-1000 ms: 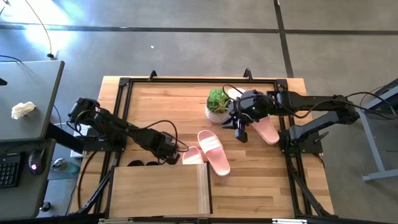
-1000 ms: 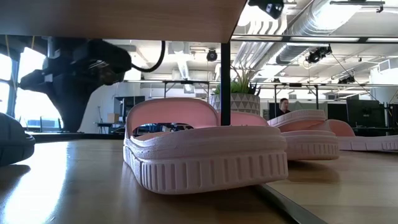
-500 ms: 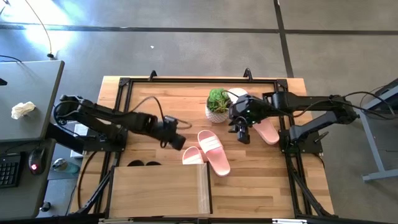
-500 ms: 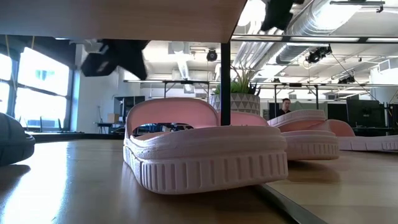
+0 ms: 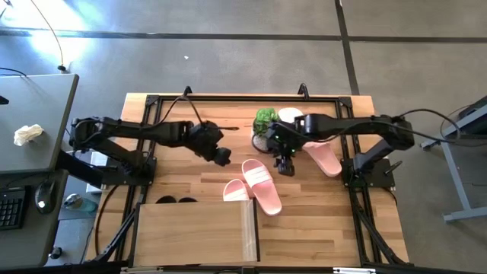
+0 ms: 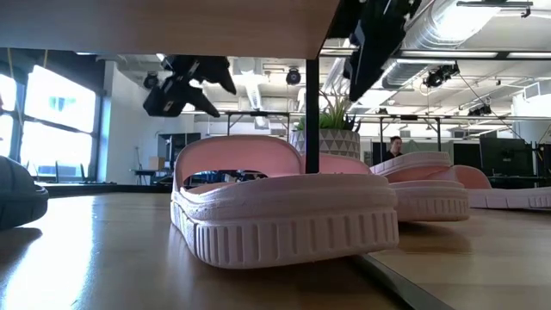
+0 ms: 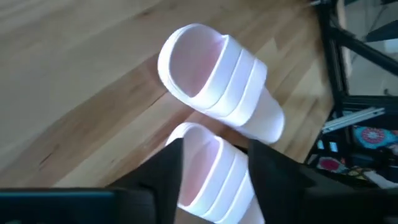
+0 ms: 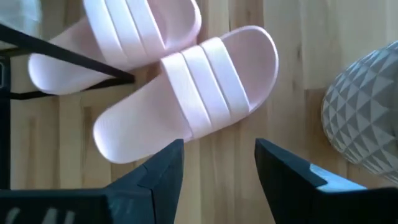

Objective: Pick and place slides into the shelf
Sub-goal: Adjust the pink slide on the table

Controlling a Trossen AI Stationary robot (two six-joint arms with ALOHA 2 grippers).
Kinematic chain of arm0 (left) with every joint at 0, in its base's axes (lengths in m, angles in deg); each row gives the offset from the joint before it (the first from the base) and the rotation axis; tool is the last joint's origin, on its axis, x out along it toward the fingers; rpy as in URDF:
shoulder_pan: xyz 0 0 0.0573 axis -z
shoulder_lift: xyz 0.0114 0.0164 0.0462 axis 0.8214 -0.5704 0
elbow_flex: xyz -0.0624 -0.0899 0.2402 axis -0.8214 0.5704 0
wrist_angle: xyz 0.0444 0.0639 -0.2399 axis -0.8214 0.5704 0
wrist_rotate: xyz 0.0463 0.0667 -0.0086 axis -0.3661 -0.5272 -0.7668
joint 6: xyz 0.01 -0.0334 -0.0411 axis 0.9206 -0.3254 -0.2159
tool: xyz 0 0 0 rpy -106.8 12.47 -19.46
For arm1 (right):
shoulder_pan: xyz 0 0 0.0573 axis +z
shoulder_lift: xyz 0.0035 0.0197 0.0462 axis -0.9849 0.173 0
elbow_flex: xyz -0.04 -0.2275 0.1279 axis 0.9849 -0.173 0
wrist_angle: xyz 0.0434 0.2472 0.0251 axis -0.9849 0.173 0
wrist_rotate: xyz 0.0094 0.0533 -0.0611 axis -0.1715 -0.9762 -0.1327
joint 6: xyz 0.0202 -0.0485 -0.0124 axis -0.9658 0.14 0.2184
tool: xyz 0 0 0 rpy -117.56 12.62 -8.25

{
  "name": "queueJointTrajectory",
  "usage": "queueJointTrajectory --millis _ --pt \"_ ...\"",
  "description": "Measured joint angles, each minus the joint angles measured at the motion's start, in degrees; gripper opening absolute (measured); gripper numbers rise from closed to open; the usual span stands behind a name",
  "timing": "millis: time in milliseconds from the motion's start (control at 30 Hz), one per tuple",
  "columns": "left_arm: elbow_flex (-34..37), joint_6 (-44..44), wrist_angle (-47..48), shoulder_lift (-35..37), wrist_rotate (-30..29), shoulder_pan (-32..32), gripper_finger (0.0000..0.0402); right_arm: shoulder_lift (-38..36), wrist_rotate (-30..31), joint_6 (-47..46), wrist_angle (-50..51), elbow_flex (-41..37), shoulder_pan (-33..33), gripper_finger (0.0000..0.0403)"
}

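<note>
Two light pink slides lie mid-table: one [image 5: 261,185] in the open, one [image 5: 235,190] at the shelf's [image 5: 194,232] far right corner, its near end under the shelf top. Two more pink slides [image 5: 323,157] [image 5: 289,114] lie at the right, by the plant. Two black slides rest under the shelf's far edge. My left gripper [image 5: 221,157] hangs open above the table, left of the middle slides, which show past its fingers [image 7: 217,81]. My right gripper [image 5: 285,164] hangs open, pointing down, just beyond the open-lying slide [image 8: 186,93].
A potted green plant [image 5: 266,125] in a white patterned pot [image 8: 367,112] stands right beside my right gripper. The black frame [image 5: 152,103] runs around the tabletop. Bare wood lies at the far left [image 5: 198,114] and near right [image 5: 319,228].
My left gripper has drawn back from the pink slide at the shelf's corner, rising and going toward the table's far edge, and its fingers have opened. My right gripper has come down and a little toward the left, nearer the middle slides. The slides have stayed in place.
</note>
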Motion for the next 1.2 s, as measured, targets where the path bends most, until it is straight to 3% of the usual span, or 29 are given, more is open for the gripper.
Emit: queueJointTrajectory --millis 167,267,400,467,833,1200 --pt "0.06 0.79 3.88 -2.84 7.31 -1.83 0.0218 2.54 -2.57 0.12 -0.29 -0.93 -0.67 0.0188" --pt "0.07 2.47 5.69 -4.89 10.18 -1.78 0.0229 1.86 -2.07 -1.51 -6.03 -7.03 -0.23 0.0179" --pt "0.06 3.61 5.26 -6.1 12.27 -1.61 0.0232 -0.11 3.02 -6.79 -15.64 -15.27 1.29 0.0154" --pt "0.03 4.24 4.95 -6.29 12.78 -1.63 0.0232 -0.45 8.49 -8.21 -17.37 -17.42 3.23 0.0143" --pt "0.03 5.55 5.48 -6.48 16.97 -1.63 0.0232 -1.07 31.65 -6.59 -22.31 -18.76 18.29 0.0131" --pt "0.03 6.01 5.15 -6.48 19.03 -1.63 0.0232 0.36 33.78 -7.86 -25.78 -18.73 23.11 0.0131"
